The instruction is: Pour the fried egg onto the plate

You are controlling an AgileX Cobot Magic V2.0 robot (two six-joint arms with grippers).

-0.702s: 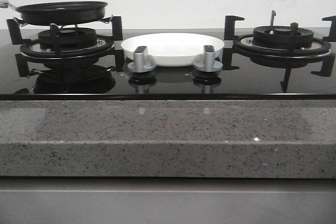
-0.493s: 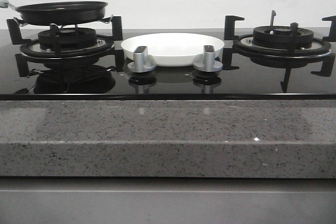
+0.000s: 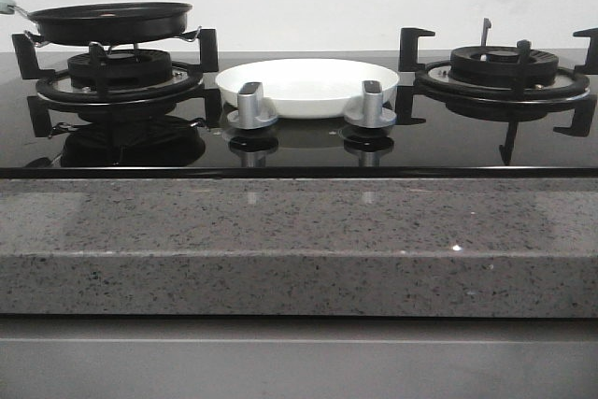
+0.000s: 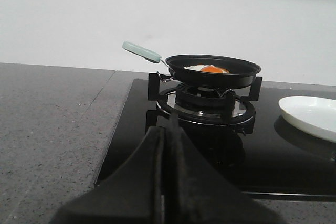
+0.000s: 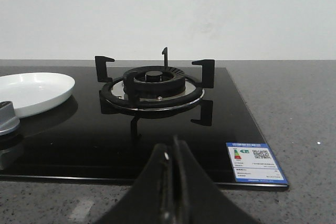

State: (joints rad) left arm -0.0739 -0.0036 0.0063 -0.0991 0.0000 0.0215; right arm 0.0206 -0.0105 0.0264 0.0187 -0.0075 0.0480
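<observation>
Both claws, left [image 4: 167,145] and right [image 5: 172,166], are pressed together, the fried egg [image 4: 207,68] in the pan [image 4: 220,72], the plate [image 3: 306,84] bare.

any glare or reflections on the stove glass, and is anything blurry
Front view: the glossy black hob glass mirrors the left burner and the two knobs; no blown-out glare. Left wrist view: the closed left end effector is soft; frying pan and fried egg sharp. Right wrist view: closed right end effector blurred; right burner mirrored below.
</observation>
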